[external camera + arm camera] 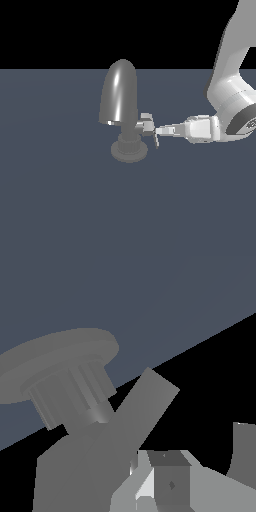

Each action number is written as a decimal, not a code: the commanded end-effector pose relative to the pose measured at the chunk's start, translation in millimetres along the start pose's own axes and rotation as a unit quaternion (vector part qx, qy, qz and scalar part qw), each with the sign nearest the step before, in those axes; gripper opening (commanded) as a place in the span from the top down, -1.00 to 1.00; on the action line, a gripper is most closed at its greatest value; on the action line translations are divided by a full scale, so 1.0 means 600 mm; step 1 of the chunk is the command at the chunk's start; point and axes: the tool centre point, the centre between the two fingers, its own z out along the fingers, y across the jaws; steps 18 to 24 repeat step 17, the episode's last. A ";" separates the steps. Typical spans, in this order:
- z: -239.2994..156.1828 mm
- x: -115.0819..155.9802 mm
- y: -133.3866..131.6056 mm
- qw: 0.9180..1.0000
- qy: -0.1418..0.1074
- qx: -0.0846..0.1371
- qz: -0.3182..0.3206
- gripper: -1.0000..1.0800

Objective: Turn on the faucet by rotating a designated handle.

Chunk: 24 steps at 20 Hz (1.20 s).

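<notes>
The faucet stands on the dark floor in the exterior view, with a tall glossy domed spout, a short neck and a round stepped base. The handle, a short grey stub with a lighter tip, sticks out of the neck toward the exterior view's right. My gripper reaches in from the right at neck height, its fingertips right at the handle's tip. In the wrist view the base and the handle fill part of the frame. The fingers are closed together at the handle, with nothing between them.
The white arm comes down from the exterior view's upper right. The flat dark-grey floor surrounds the faucet, with nothing else on it in view.
</notes>
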 end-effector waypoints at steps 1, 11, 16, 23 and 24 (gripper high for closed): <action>0.000 0.025 -0.022 1.000 0.001 0.007 0.007 1.00; 0.000 0.074 -0.067 1.000 -0.001 0.009 0.024 1.00; 0.000 0.098 -0.087 0.999 -0.002 0.010 0.031 1.00; 0.000 0.098 -0.087 0.999 -0.002 0.010 0.031 1.00; 0.000 0.098 -0.087 0.999 -0.002 0.010 0.031 1.00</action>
